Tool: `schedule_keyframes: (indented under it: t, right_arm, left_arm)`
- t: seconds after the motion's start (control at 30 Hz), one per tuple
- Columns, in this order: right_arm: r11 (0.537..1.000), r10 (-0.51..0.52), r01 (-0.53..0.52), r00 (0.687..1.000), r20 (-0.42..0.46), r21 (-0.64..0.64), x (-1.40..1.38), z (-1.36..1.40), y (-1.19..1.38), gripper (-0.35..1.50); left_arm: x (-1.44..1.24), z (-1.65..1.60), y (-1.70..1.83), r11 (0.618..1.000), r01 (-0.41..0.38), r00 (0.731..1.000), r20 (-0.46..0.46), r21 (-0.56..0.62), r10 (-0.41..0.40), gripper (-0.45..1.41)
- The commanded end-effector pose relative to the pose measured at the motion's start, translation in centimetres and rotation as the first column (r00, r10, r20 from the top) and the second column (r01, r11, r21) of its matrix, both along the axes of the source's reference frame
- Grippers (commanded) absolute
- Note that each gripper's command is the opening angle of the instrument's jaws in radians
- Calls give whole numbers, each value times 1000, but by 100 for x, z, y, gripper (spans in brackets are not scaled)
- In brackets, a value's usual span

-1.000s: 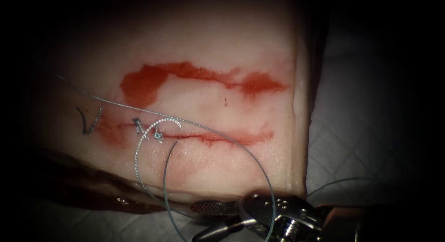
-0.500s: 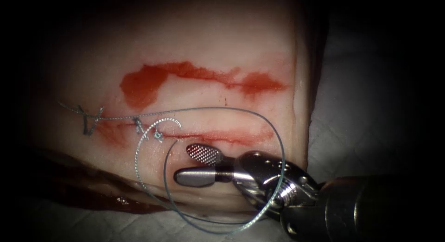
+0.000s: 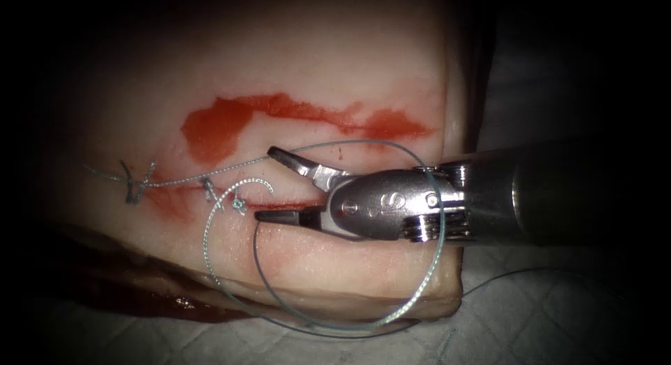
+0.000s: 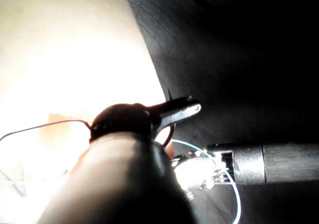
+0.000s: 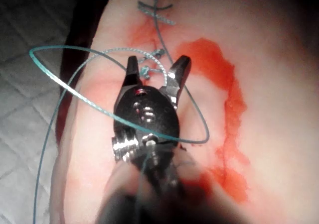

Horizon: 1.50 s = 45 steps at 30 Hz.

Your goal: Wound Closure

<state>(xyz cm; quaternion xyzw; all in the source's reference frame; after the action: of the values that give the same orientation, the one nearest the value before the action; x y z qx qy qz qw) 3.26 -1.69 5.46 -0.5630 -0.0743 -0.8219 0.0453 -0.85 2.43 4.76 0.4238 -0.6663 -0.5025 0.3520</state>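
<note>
**A:** Steel first. The right tool (image 3: pixel 268 184) lies over the cut (image 3: pixel 349 205). Its jaws are spread wide, one tip above the cut and one on its line, with nothing between them. The right wrist view agrees: the open jaws straddle a small knot (image 5: pixel 145 72).

**B:** Noted. And the thread (image 3: pixel 419 295)?

**A:** It makes one large loop around the right tool. The loop rises above the cut, crosses the tool's wrist and drops well below the cut, past the tissue's (image 3: pixel 314 78) lower edge. A second strand runs leftward just above the cut to a tied stitch (image 3: pixel 136 180) at the cut's left end. A short pale curl sits just above the cut, beside the knot (image 3: pixel 239 206).

**B:** Where is the needle?

**A:** Seen in the left wrist view. The left tool (image 4: pixel 192 108) is backlit, and its jaws look closed. A thin dark curved sliver crosses them, which I read as the needle (image 4: pixel 172 130), gripped near mid-curve. It is well away from the cut, off the tissue over dark ground, so it is not in the tissue. I cannot tell which end is the point.

**B:** What about the fluid?

**A:** Red fluid (image 3: pixel 217 127) forms a broad streak above the cut, with a thinner line along the cut itself. White quilted cloth (image 3: pixel 559 316) lies below and to the right of the cut, beyond the tissue.
</note>
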Motion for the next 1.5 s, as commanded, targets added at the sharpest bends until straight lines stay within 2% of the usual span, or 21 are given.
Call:
schedule_keyframes:
  t: [0.03, 0.1, 0.17, 0.4, 0.5, 0.6, 0.73, 0.8, 1.03, 1.1, 1.13, 1.2, 1.23, 1.3, 1.37, 1.5]
  right_arm:
    - [999, -46, 46, 999, 17, -4, 10, 8, -4, 59]
    - [989, -145, 146, 988, 55, -15, 3, 15, -16, 57]
    - [982, -186, 186, 980, 70, -5, -3, 19, -21, 57]
    - [978, -209, 210, 976, 60, -5, -12, 14, -21, 56]
    - [969, -241, 245, 964, 109, -31, -8, 16, -23, 42]
    - [970, -234, 239, 965, 117, -31, 5, 21, -22, 27]
    - [971, -230, 236, 965, 122, -39, 19, 27, -30, 24]
    - [972, -227, 233, 966, 124, -40, 25, 29, -30, 12]
    - [974, -218, 223, 968, 126, -30, 28, 35, -33, -3]
    - [978, -207, 210, 969, 134, -8, 27, 36, -32, -35]
    - [978, -203, 207, 969, 144, -8, 27, 36, -32, -35]
    - [981, -191, 192, 965, 179, 11, 27, 34, -33, -35]
    - [986, -168, 165, 966, 198, 34, 26, 30, -35, -35]
    - [992, -124, 115, 969, 215, 51, 25, 24, -35, -35]
    - [994, -104, 92, 972, 212, 65, 23, 13, -35, -35]
    - [992, -102, 85, 974, 202, 93, 11, -7, -31, -35]
  left_arm:
    - [-5, 5, 2, 1000, -1, 1000, 2, -2, 1, -45]
    - [-4, 5, 3, 1000, -3, 1000, 4, -2, 3, -45]
    - [-3, 7, 3, 1000, -4, 1000, 5, -3, 4, -45]
    - [-5, 13, 1, 1000, -12, 1000, -6, -4, 12, -45]
    - [-9, 16, -1, 1000, -11, 1000, -10, -7, 11, -45]
    - [-15, 18, -4, 1000, -10, 1000, -14, -10, 10, -45]
    - [-29, 24, -12, 1000, -24, 999, -37, -7, 24, -45]
    - [-34, 28, -15, 999, -34, 998, -43, 2, 34, -45]
    - [-41, 55, -20, 999, -42, 993, -112, 31, 46, -45]
    - [-41, 63, -20, 998, -38, 986, -162, 45, 45, -45]
    - [-42, 66, -19, 998, -34, 981, -187, 52, 43, -45]
    - [-43, 76, -15, 997, 1, 965, -262, 71, 18, -45]
    - [-43, 89, -8, 996, 42, 940, -340, 78, -13, -45]
    - [-41, 103, -1, 995, 73, 910, -413, 73, -37, -45]
    - [-39, 121, 6, 996, 82, 869, -492, 43, -50, -45]
    - [-42, 152, 12, 997, 77, 812, -581, 3, -61, -45]
